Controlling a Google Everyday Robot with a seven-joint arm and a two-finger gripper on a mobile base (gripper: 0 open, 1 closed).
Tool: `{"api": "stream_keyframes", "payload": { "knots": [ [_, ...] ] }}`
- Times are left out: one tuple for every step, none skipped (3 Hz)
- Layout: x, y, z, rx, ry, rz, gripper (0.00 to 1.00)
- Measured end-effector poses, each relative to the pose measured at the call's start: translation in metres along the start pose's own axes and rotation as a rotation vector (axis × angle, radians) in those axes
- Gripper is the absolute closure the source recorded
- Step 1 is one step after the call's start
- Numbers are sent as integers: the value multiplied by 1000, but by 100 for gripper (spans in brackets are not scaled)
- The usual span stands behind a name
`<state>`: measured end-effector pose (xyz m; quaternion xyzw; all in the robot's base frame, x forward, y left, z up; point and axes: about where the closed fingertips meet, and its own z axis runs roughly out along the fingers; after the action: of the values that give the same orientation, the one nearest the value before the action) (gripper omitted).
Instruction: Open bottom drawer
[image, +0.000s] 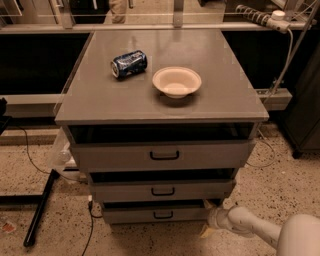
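The bottom drawer (150, 214) is the narrowest and shortest of three grey fronts, low on the cabinet, with a small black bar handle (163, 215). It stands slightly out, with a dark gap above it. My white arm comes in from the lower right, and my gripper (214, 218) is at the drawer's right end, near the floor. Its open tips are visible at the drawer's corner.
Above are the medium drawer (162, 190) and the widest top drawer (162, 155). On the cabinet top lie a blue can (129, 63) on its side and a white bowl (176, 81). A black stand leg (39, 206) and cables lie at the left. A dark cabinet (309, 115) stands at the right.
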<state>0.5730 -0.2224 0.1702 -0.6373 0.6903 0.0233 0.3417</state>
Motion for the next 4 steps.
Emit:
{"api": "stream_keyframes", "payload": {
  "knots": [
    [9,-10,5,-24,-83,4,0],
    [2,-10,18,-48,-92,-1,0],
    [2,-11,18,-48,-93,-2,0],
    [2,-11,18,-48,-93,-2,19]
  ]
}}
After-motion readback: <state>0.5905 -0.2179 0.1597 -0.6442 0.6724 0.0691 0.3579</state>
